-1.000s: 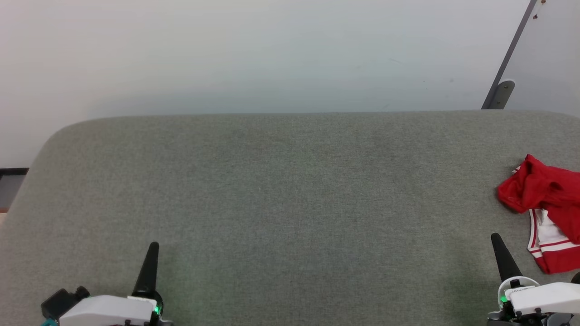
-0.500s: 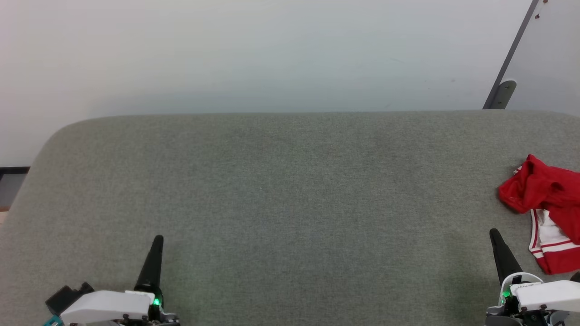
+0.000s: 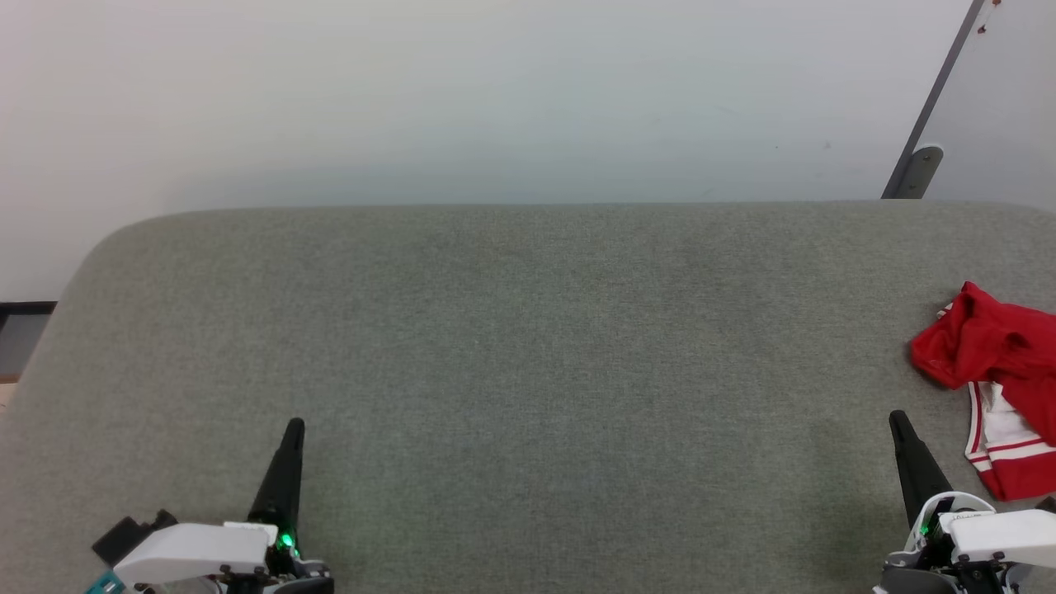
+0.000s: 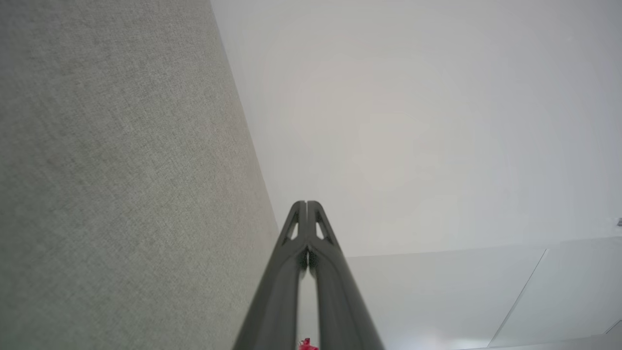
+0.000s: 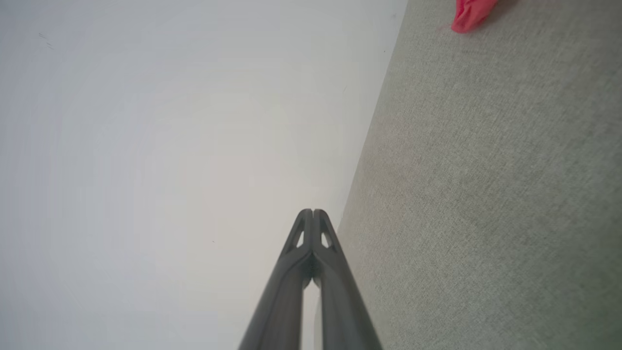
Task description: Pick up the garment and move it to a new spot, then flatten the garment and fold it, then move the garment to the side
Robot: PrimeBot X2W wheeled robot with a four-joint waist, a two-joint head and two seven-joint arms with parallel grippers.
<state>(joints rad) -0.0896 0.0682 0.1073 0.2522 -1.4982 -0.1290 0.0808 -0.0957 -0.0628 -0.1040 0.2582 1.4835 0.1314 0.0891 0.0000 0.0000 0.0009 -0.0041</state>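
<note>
1. Grey woven fabric surface (image 3: 528, 330), rounded at its far left corner, takes up the lower part of the head view; a plain pale wall (image 3: 495, 99) stands behind it.
2. At far right, a slanted dark bar (image 3: 917, 169) with a metal foot runs up the wall.
3. At the surface's right edge lies the garment (image 3: 994, 355), a red jersey crumpled in a heap and partly cut off by the frame. Its white sleeve (image 3: 1000, 422), with red-and-white striped trim, faces the near side.
4. At lower left, the left gripper (image 3: 294, 425) has its fingers pressed together, empty, over bare fabric, well apart from the garment.
5. At lower right, the right gripper (image 3: 896, 417) is likewise closed and empty, near the garment's left side, not touching.
6. In the right wrist view, a red fold sits at the top edge, well ahead of the closed fingertips.
</note>
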